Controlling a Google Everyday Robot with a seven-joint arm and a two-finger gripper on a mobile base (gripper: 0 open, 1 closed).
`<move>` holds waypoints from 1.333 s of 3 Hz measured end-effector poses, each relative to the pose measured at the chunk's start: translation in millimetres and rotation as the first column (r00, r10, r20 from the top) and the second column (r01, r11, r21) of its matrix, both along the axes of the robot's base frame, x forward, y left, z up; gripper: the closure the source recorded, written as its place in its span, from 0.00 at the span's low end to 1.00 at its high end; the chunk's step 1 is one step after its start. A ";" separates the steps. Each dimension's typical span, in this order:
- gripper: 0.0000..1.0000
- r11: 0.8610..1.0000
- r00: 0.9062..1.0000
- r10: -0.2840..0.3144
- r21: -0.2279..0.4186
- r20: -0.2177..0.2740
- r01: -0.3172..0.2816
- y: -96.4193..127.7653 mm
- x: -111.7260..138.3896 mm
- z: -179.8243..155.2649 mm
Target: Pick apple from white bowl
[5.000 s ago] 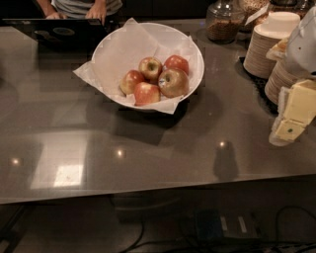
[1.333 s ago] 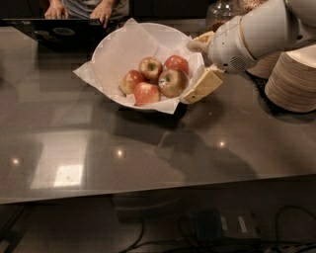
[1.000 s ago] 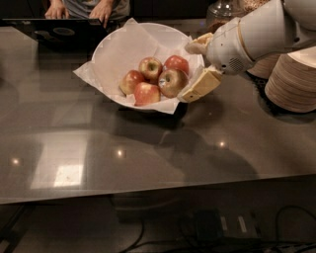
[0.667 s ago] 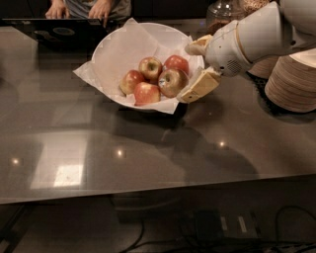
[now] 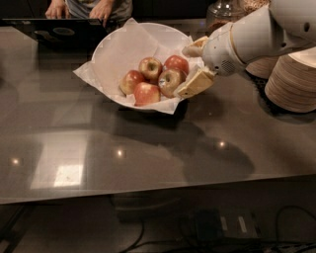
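The white bowl (image 5: 123, 42), wide and lined with crinkled white paper, stands at the back middle of the grey table. Several apples lie in it. The apple (image 5: 170, 82), dull reddish-brown with greenish patches and a pale sticker, is at the right of the pile. My gripper (image 5: 193, 66) comes in from the right over the bowl's right rim, just to the right of that apple. Its fingers are spread apart, one finger (image 5: 195, 83) low beside the apple and the other at the rim above. It holds nothing.
Smaller red-yellow apples (image 5: 146, 93) lie left of the big one. Stacks of beige paper plates (image 5: 291, 81) stand at the right. A laptop (image 5: 59, 32) with a person's hands (image 5: 101, 10) is at the back left. A glass jar (image 5: 224, 10) stands at the back, right of the bowl.
Five seconds ago the arm was at the far right edge; it has since reached over the bowl's right rim. Over the last second it has crept slightly left toward the apple.
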State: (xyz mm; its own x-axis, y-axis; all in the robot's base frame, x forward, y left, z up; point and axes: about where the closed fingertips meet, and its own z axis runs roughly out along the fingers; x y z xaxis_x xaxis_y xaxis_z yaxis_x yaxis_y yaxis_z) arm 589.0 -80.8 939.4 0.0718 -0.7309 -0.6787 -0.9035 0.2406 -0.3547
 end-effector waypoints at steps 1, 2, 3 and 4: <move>0.27 1.000 1.000 0.013 -0.004 0.014 -0.013 9.2 12.5 2.9; 0.27 1.000 1.000 0.009 -0.005 0.009 -0.009 10.6 18.8 -2.4; 0.27 1.000 1.000 0.004 -0.007 -0.004 -0.004 10.3 21.4 -9.6; 0.29 1.000 1.000 0.002 -0.010 -0.019 -0.003 10.4 20.6 -17.0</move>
State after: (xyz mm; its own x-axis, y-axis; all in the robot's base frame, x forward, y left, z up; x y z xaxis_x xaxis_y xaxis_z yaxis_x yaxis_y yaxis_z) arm 609.6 -70.5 922.4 0.0605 -0.7376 -0.6725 -0.9108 0.2348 -0.3395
